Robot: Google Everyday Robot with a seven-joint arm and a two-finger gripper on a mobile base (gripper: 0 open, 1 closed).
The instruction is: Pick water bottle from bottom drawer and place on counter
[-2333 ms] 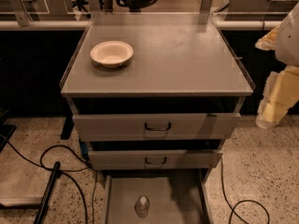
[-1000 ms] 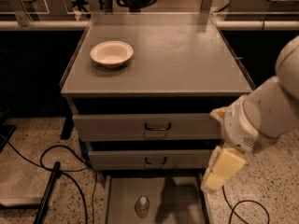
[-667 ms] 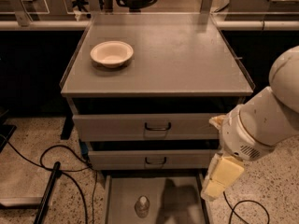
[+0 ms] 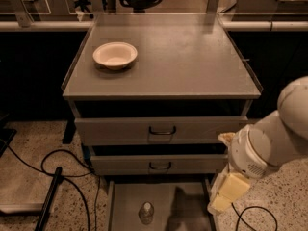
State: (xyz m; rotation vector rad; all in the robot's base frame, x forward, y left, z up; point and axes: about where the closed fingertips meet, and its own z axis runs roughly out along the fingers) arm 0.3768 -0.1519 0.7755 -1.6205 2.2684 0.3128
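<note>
The water bottle [image 4: 146, 212] stands upright on the floor of the open bottom drawer [image 4: 185, 207], left of its middle; I see its pale cap from above. The counter [image 4: 192, 57] is the flat grey top of the cabinet. My gripper [image 4: 224, 194], a cream part at the end of the white arm [image 4: 269, 141], hangs at the drawer's right wall, to the right of the bottle and apart from it. It holds nothing that I can see.
A cream round bowl [image 4: 115, 55] sits on the counter's left side. Two shut drawers with dark handles [image 4: 162, 130] are above the open one. Black cables [image 4: 57, 170] lie on the speckled floor to the left, and one more [image 4: 255, 215] at the lower right.
The arm has swung down from the cabinet's right side to the right edge of the bottom drawer and shifted slightly left. The bottle and the bowl have not moved.
</note>
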